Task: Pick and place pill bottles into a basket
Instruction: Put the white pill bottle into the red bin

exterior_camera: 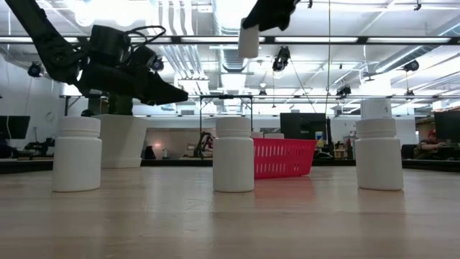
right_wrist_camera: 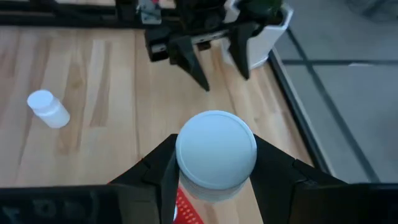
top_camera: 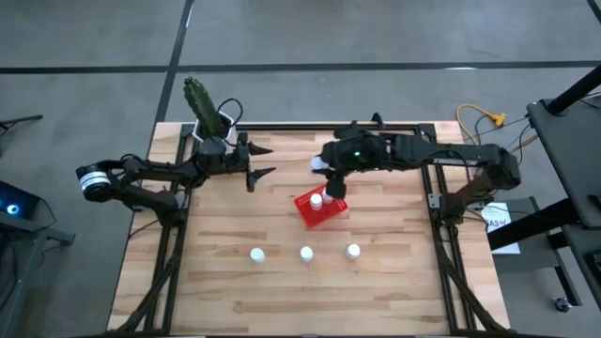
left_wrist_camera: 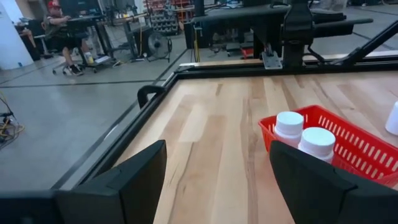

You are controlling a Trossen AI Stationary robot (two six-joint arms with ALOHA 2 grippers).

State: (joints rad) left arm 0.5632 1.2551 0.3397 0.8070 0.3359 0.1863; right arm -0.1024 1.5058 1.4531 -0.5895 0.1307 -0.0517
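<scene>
While right claw [right_wrist_camera: 214,177] grips a round-capped white bottle [right_wrist_camera: 216,152] (smooth plastic); left claw [left_wrist_camera: 214,180] open | red mesh basket [top_camera: 319,210]

From above I see the red basket [top_camera: 315,210] mid-table with two white caps showing inside, the right gripper [top_camera: 333,188] just beyond it. Three pill bottles [top_camera: 306,253] stand in a row nearer me. My left gripper [top_camera: 261,161] waits open near the plant pot [top_camera: 208,120].
</scene>
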